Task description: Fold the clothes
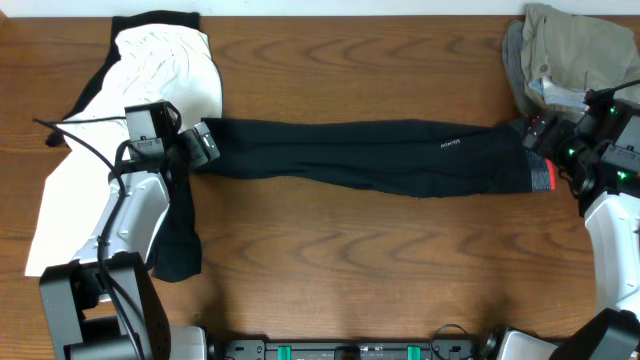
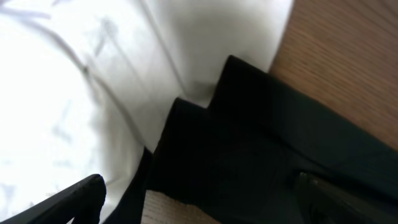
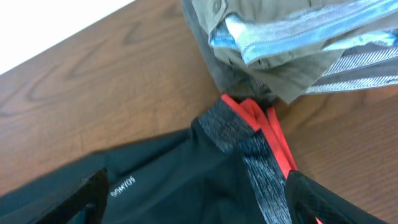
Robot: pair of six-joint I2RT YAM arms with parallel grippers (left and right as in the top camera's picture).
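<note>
The clothes, long black pants point(image 1: 370, 155), lie stretched out flat across the table from left to right. Their grey waistband edged in red-orange point(image 3: 249, 149) is at the right end, with a small white logo point(image 3: 122, 186) beside it. My right gripper point(image 3: 205, 199) hangs well above the waistband, open, with nothing between its fingers. At the pants' left end, my left gripper point(image 2: 205, 202) is open above the black leg ends point(image 2: 249, 143), which overlap the white garment. In the overhead view the left gripper point(image 1: 203, 143) and right gripper point(image 1: 548, 150) stand at opposite ends.
A large white garment point(image 1: 170, 70) lies at the back left, under the left arm. Folded khaki-beige garments point(image 1: 580, 50) are piled at the back right, touching the waistband. Another dark cloth point(image 1: 178, 245) lies beneath the left arm. Bare wood shows in front of the pants.
</note>
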